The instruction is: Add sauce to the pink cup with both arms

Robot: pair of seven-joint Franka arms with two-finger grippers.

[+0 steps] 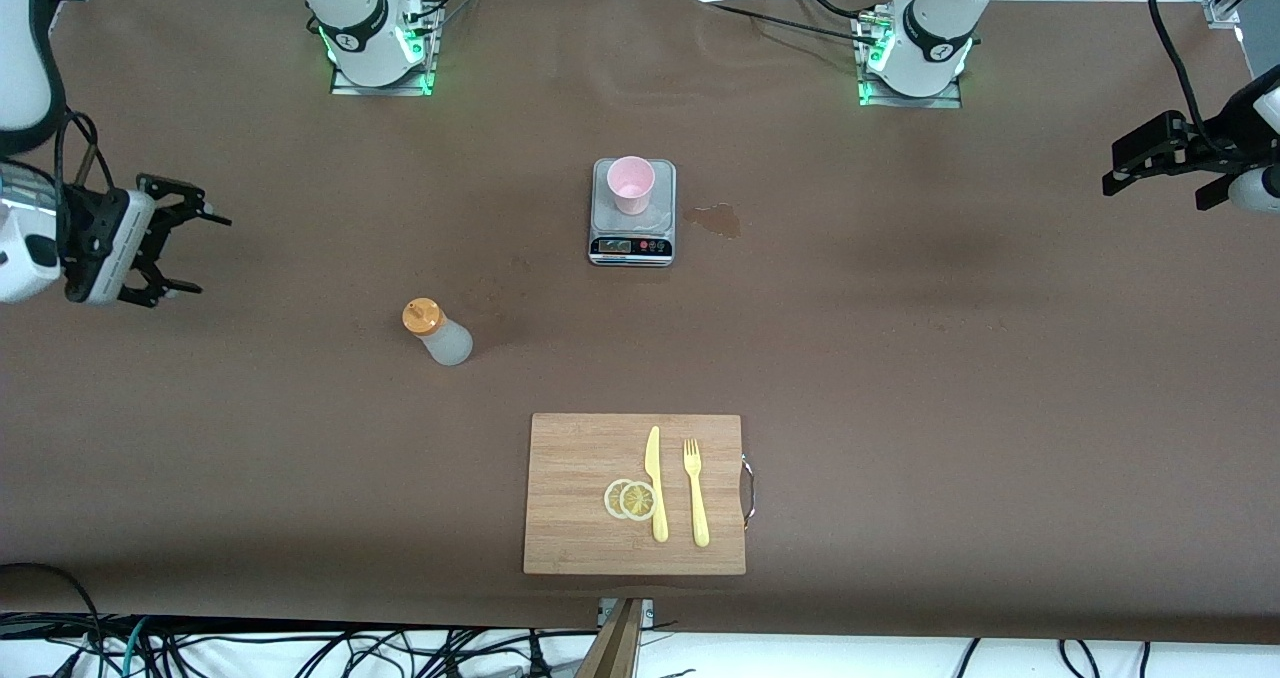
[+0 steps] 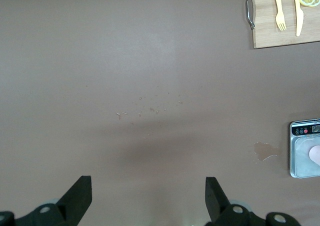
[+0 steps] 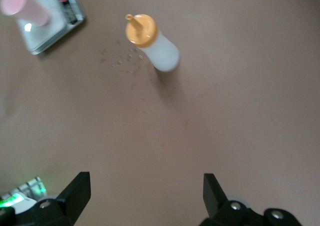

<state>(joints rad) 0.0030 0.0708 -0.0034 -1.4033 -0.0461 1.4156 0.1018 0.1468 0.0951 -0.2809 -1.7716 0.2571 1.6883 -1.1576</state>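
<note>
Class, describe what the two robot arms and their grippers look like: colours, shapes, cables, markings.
Both arms are white with dark joint bands and stand on bases lit green. The right gripper has a white body, black open-frame fingers and a black cable. The left gripper is black and blocky, with a black cable above it.

The picture's edge cuts off the pink cup (image 2: 315, 155) and the scale (image 2: 305, 148) beneath it.

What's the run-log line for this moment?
left gripper: open, waiting, table end | right gripper: open, empty | sauce bottle: upright, untouched | pink cup: on scale
</note>
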